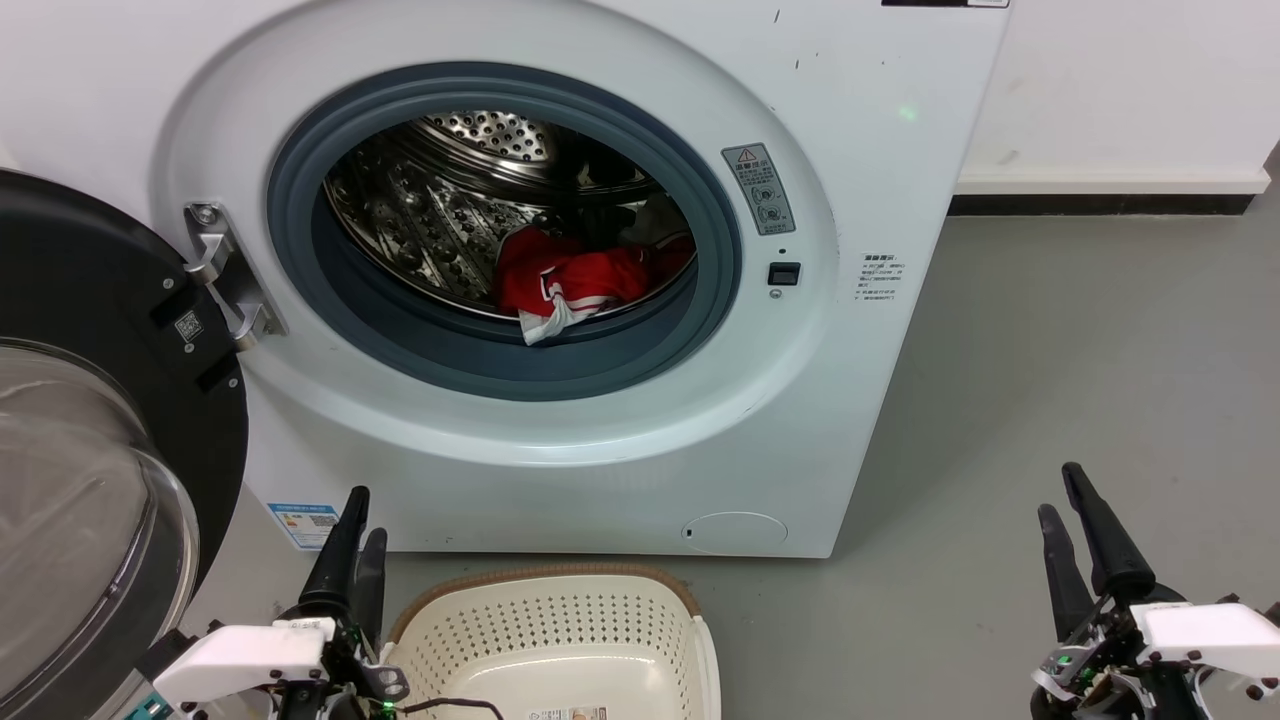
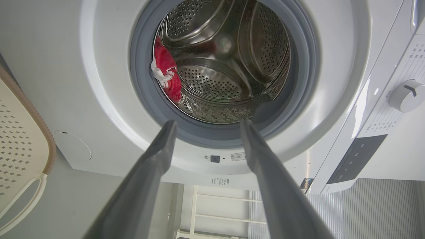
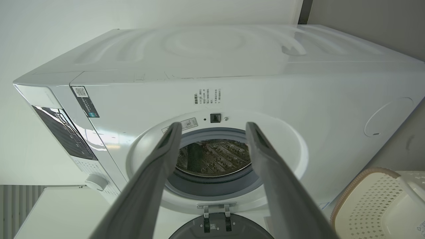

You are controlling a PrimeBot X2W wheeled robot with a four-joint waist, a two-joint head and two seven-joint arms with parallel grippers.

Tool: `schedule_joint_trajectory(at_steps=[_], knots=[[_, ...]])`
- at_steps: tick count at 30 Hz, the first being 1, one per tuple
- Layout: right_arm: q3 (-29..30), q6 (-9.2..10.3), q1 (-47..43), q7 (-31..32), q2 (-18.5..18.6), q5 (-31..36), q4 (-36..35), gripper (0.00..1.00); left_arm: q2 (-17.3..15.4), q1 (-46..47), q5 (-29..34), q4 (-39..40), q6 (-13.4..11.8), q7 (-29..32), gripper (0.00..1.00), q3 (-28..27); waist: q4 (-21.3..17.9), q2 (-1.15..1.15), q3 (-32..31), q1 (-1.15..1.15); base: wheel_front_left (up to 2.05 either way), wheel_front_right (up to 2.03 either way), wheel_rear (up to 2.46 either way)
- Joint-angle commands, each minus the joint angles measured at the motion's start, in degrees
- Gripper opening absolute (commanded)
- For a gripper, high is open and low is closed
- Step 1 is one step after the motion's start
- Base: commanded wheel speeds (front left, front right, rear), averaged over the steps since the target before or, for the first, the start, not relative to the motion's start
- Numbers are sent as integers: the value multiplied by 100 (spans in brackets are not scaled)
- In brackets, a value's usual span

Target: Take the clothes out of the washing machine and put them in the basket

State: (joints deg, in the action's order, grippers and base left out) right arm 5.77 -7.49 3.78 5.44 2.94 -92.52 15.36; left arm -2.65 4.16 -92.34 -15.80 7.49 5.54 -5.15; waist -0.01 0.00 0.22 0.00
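The white washing machine (image 1: 860, 150) stands in front of me with its round glass door (image 1: 90, 470) swung open to the left. Red clothes (image 1: 580, 278) with white trim lie at the front of the steel drum; in the left wrist view the clothes (image 2: 167, 71) sit at the drum's left edge. The cream basket (image 1: 560, 630) rests on the floor below the opening, with no clothes in the part I see. My left gripper (image 1: 358, 525) is open beside the basket's left rim. My right gripper (image 1: 1062, 500) is open over the floor at the lower right. Both hold nothing.
Grey floor (image 1: 1080, 380) stretches to the right of the machine up to a white wall with a dark skirting (image 1: 1100, 204). The open door (image 1: 120, 300) takes up the left side near my left arm. The basket (image 3: 375, 205) also appears at the right wrist view's lower right.
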Motion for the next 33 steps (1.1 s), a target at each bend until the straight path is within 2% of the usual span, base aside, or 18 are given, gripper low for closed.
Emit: schedule_joint_trajectory(at_steps=[1, 8, 12, 33], knots=[[-45, 0, 108, -64, 3, 61, -147, 100, -12, 181, 2, 127, 0, -64, 100, 78, 0, 0, 2, 0, 0, 0, 0], [-147, 0, 77, -261, 2, 274, -304, 100, -14, 254, 198, 274, 0, -268, 100, 221, 0, 0, 8, 0, 0, 0, 0], [-177, 0, 61, -366, 2, 605, -384, 100, -15, 297, 497, 410, 0, -373, 100, 274, 0, 0, 12, 0, 0, 0, 0], [-370, 0, -41, -847, 1, 3692, -940, 100, -19, 431, 3217, 841, 0, -854, 100, 761, 4, 0, 29, 0, 0, 0, 0]])
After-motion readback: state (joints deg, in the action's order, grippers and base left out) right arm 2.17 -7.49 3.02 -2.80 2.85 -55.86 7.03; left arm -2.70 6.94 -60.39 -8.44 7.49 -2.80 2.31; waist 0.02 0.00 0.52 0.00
